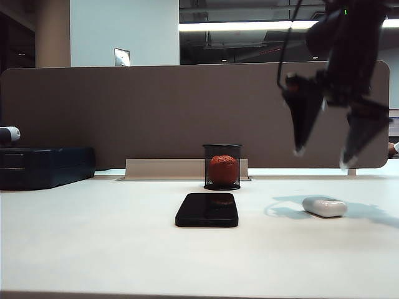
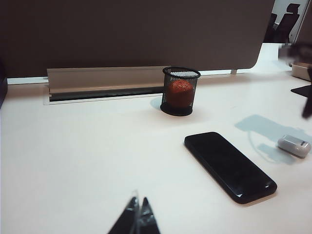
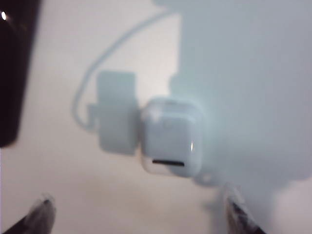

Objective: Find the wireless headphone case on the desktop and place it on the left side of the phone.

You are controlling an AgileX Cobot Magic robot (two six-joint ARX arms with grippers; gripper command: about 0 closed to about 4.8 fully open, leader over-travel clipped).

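Spanning the whole scene, the white desktop (image 1: 93, 249) runs back to a brown-grey partition panel (image 1: 156, 112), with a dark blue-black box (image 1: 43, 167) at the far left edge. Above the right side of the exterior view hangs the right gripper (image 1: 321, 159), its jaws spread wide apart and empty, pointing down over the table. The black phone (image 1: 207, 210) lies flat near the middle, just in front of a black mesh cup (image 1: 222, 166) holding a red ball (image 1: 223, 168). The wireless headphone case (image 1: 324, 206) rests on the desktop to the right of the phone, well apart from it and below the open fingers. The left gripper (image 2: 138, 214) is held well above bare table, jaws together.
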